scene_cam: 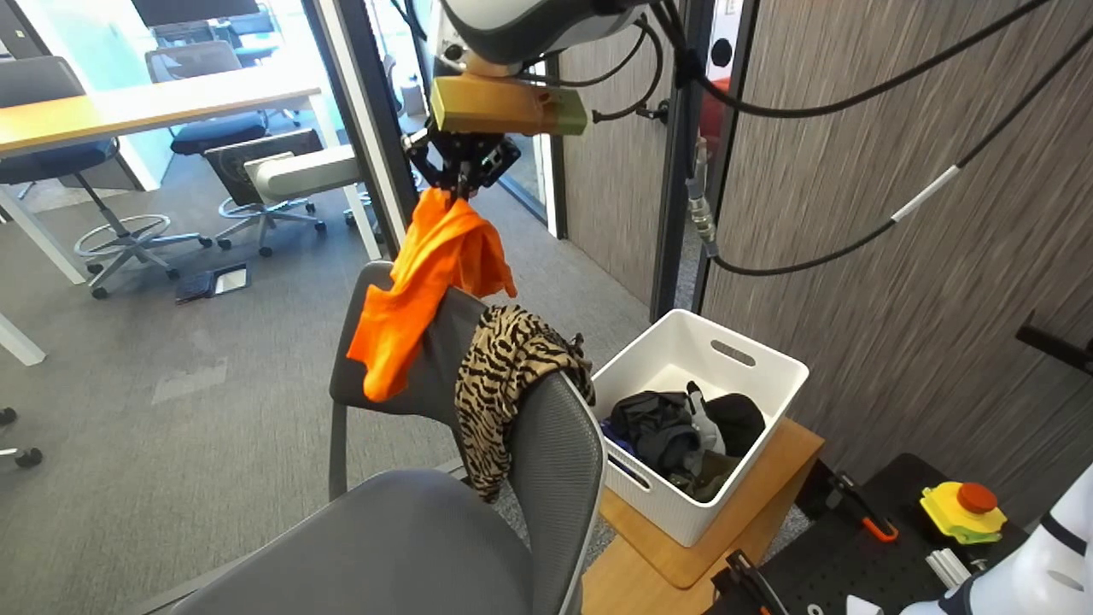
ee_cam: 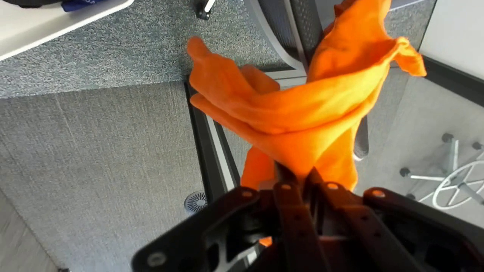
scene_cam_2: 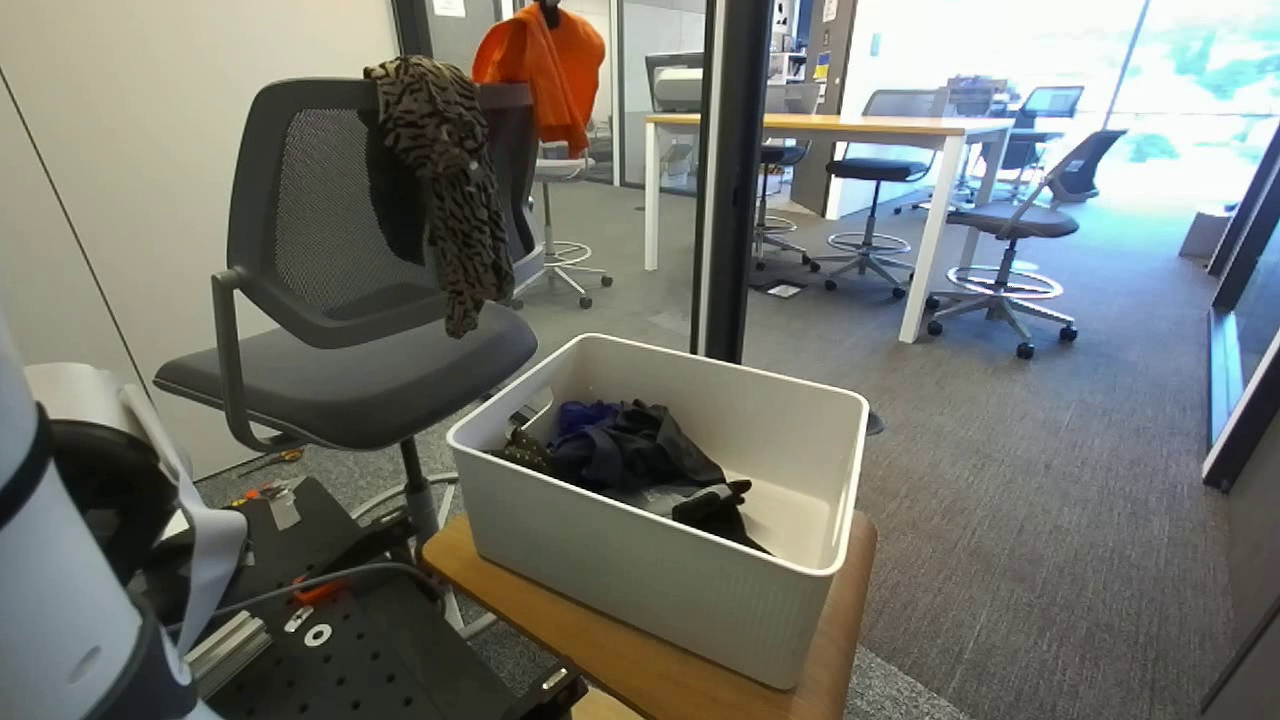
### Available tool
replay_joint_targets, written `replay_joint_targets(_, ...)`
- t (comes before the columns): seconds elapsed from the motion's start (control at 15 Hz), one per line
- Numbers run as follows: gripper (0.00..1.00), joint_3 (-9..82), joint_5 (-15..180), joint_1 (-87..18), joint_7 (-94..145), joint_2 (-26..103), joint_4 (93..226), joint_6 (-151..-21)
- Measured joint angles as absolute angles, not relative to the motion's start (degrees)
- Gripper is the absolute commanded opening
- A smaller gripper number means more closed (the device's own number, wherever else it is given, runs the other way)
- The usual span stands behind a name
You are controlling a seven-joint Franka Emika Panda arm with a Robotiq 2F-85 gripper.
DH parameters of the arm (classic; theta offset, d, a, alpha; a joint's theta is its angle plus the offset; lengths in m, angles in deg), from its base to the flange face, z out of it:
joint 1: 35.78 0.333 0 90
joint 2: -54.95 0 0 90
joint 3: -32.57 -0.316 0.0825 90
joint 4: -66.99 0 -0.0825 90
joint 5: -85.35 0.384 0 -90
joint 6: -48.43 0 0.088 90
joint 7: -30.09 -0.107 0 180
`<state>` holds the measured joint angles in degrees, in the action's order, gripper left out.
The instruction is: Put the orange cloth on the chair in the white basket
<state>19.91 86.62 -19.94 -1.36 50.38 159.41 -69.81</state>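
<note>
Pinching the orange cloth (scene_cam: 423,286) at 1 gathered spot in the gripper (scene_cam: 462,188), with jaws closed, dangling it by the chair (scene_cam: 418,530), possibly touching. Seemingly working on lift-off; next needing height, a swing over the white basket (scene_cam_2: 640,565) and release.

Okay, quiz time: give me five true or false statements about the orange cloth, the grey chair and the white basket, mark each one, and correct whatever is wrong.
1. The jaws are closed on the orange cloth. True.
2. There are dark clothes in the white basket. True.
3. The orange cloth lies in the white basket. False: it hangs from the jaws by the backrest of the grey chair.
4. The tan-and-black patterned cloth is draped over that backrest. True.
5. The white basket stands on the seat of the grey chair. False: it stands on a wooden surface.
</note>
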Motion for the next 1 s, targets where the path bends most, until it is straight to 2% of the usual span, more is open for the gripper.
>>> replay_joint_targets(0.47,0.10,22.45,85.18,-24.23,-7.93,59.12,166.50,-68.46)
replay_joint_targets(1.0,0.10,22.91,80.81,-30.32,-13.65,67.83,176.37,-59.40)
